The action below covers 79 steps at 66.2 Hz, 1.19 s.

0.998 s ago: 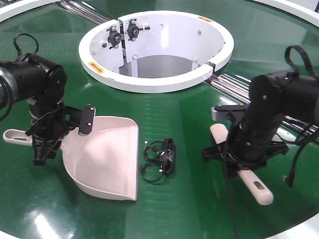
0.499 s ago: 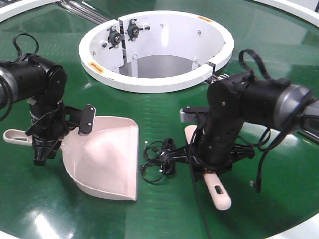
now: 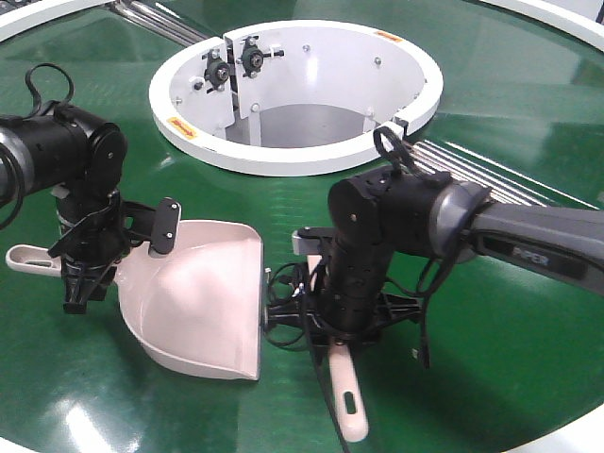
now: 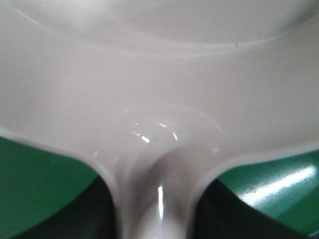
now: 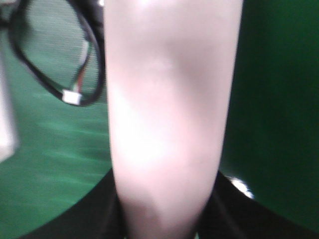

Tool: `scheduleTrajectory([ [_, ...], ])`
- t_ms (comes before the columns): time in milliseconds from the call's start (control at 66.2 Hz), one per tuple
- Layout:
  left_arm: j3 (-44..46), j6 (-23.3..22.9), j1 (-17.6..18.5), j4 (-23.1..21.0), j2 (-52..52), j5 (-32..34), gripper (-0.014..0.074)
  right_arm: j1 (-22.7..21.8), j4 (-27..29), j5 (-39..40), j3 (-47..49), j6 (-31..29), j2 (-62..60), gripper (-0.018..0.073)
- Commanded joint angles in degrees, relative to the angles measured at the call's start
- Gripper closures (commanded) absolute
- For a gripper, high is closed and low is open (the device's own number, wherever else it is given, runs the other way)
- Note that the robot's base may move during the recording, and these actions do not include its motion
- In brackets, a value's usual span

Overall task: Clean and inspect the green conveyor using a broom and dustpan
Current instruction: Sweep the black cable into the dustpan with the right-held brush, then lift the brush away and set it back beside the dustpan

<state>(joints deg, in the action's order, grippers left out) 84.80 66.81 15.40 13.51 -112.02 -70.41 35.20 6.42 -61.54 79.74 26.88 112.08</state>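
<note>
The green conveyor worktop (image 3: 444,311) looks glossy and mostly bare, but a black tangle of cable (image 3: 281,307) lies on it near the middle, so the cleaning is, by my reading, only partly done. The cable sits just right of the dustpan (image 3: 203,302), touching or almost touching its wide lip, and none of it is inside the scoop, which looks empty. The broom (image 3: 341,376) stands just right of the cable with its slotted handle pointing toward the near edge. Its bristles are hidden under the arm, so I cannot tell whether they touch the cable. The right tool (image 3: 342,328) is clamped on the broom's handle, and the left tool (image 3: 83,269) is clamped on the dustpan's handle at the left, with the pan lying flat on the worktop. What seems left is to push the cable over the lip, lift the pan away and look over the rest of the belt. Farther off, the white-rimmed opening (image 3: 283,159) and the roller bars (image 3: 472,165) show no litter that I can make out.
</note>
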Motion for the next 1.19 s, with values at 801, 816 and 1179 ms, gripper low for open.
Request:
scheduleTrajectory([
  [801, 1.6, -1.1, 0.3, 0.1, 2.9, -1.0, 0.0603, 6.1, 4.8, -9.7, 25.9, -5.2, 7.5, 0.0564],
  [816, 1.6, -1.1, 0.3, 0.1, 2.9, -1.0, 0.0603, 5.9, 4.2, -10.9, 25.9, -5.2, 7.4, 0.0564],
  [1179, 1.6, -1.1, 0.3, 0.1, 2.9, -1.0, 0.0603, -0.5, -7.9, -12.4, 25.1, -5.4, -0.5, 0.0561],
])
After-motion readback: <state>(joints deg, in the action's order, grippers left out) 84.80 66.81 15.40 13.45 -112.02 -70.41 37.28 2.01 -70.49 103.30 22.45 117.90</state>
